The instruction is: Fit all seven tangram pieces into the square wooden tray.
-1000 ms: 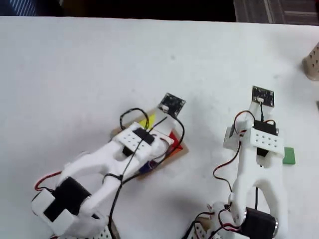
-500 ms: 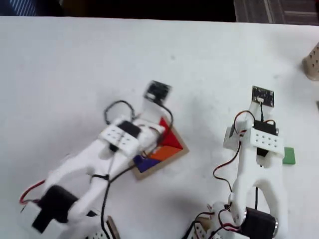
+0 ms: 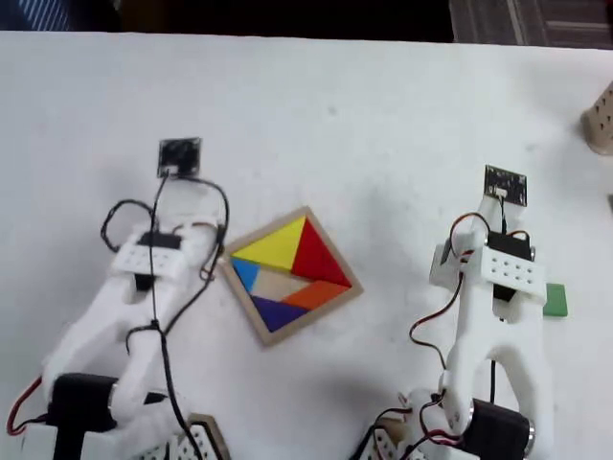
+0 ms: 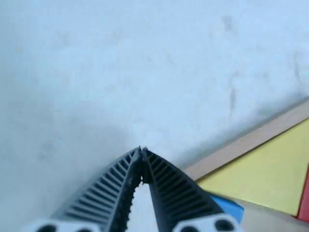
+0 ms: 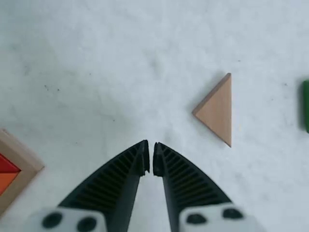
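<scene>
I'm pulling the left gripper (image 4: 142, 152) clear of the square wooden tray (image 3: 264, 337).
It and the right gripper (image 5: 149, 150) are sitting closed, empty; the pale wooden triangle (image 5: 217, 110) and green block (image 3: 556, 300) are waiting outside.

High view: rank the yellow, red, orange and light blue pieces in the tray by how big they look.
1. Yellow piece and red piece: they look about alike, so I won't rank one over the other.
2. Orange piece.
3. Light blue piece, the smallest.
</scene>
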### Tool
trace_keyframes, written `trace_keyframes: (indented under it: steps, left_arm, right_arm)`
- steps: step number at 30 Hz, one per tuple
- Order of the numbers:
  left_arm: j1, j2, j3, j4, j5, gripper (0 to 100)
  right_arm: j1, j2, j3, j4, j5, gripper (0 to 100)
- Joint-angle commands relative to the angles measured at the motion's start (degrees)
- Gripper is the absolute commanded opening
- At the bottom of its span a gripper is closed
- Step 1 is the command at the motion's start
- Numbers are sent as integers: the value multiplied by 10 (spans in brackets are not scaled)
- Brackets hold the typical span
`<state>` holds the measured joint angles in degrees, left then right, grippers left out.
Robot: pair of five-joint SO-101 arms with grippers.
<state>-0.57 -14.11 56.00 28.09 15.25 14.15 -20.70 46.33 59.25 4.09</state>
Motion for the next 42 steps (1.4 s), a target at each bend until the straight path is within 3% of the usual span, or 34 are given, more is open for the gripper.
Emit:
trace_keyframes:
  steps: [1, 9, 12, 15, 18, 21, 26, 33, 37, 42]
  left_arm:
    - [-11, -26, 10, -60, -7, 23]
    - [-11, 58, -48, -62, -4, 23]
    - [-12, 78, -64, -62, -4, 23]
    - [-12, 78, -64, -62, -5, 23]
    - [-12, 78, -64, -62, -6, 23]
    - [-12, 78, -66, -50, -6, 23]
    - [-11, 78, -69, -44, -7, 24]
    - [-12, 78, -69, -43, -7, 24]
    - [-12, 78, -69, -42, -7, 24]
    - [-13, 78, -69, -42, -7, 24]
  right_arm:
    - [-7, -15, -3, -7, 8, 18]
    - [80, -16, -47, -15, 12, 19]
    - [116, -15, -58, -16, 83, 29]
    - [145, -15, -60, -16, 138, 115]
    - [189, -15, -62, -23, 165, 176]
    - [232, -15, -61, -56, 171, 173]
    - [196, -7, -41, -29, 166, 173]
    - [93, 34, -54, -15, -25, 176]
    - [40, 78, -62, -26, -29, 175]
    - [43, 159, -91, -46, -4, 174]
